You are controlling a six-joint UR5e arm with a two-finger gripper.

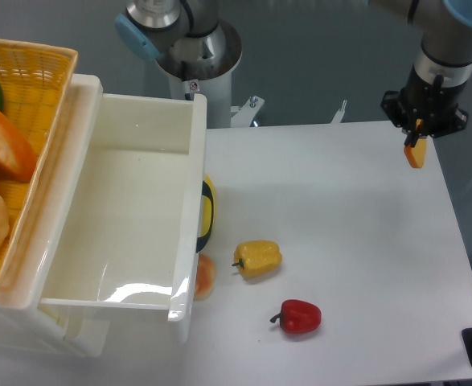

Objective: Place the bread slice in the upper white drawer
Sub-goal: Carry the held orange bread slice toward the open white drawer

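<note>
Fixed camera: the thin flat yellow-orange bread slice hangs edge-on, clamped in the black two-finger end effector above the worktop's far right corner. It is lifted but undelivered, well apart from the large glossy white plastic upper drawer, which appears empty. Arm enters from upper right, wrist pointing down; carry leftward and release judged remaining.

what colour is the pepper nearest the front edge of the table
Red: the small glossy red bell pepper, seen in the fixed camera view.
</note>
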